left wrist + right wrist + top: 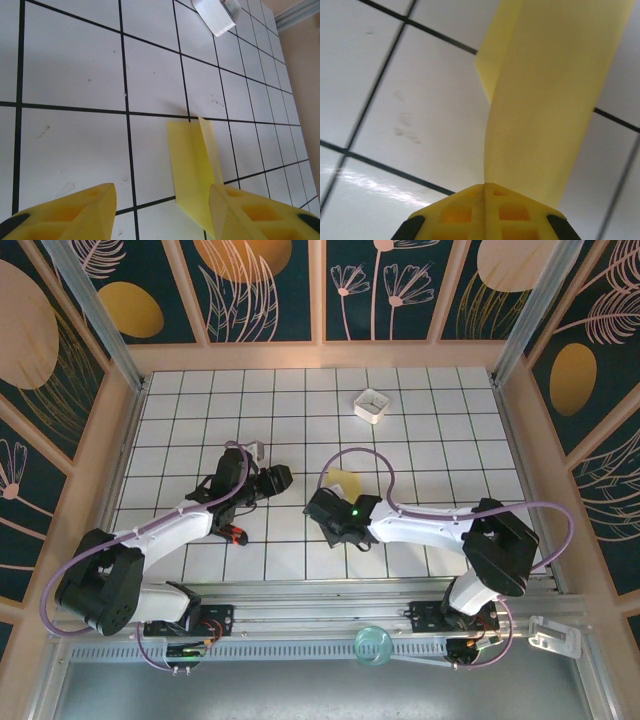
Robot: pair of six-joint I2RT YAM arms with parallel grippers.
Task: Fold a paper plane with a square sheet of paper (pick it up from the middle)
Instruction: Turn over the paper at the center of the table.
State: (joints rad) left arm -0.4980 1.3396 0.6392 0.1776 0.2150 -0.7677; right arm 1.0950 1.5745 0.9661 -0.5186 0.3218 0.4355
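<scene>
The yellow sheet of paper (pixel 345 482) is folded lengthwise and held just above the tiles at the table's middle. My right gripper (pixel 485 186) is shut on its near edge, and the paper (pixel 550 100) curves up and away from the jaws. In the left wrist view the paper (pixel 192 170) shows two long flaps with a crease between them. I cannot tell whether it has the paper plane's pointed tip. My left gripper (pixel 162 200) is open, and its right finger (pixel 235 210) sits beside the paper's edge with nothing between the jaws. Seen from above, the left gripper (pixel 288 478) is left of the paper and the right gripper (pixel 335 498) is below it.
A small white square box (pixel 372 404) stands at the back of the table, right of centre, and its corner (pixel 215 15) shows in the left wrist view. A teal round object (pixel 374 645) lies on the rail between the arm bases. Wooden walls enclose the tiled surface.
</scene>
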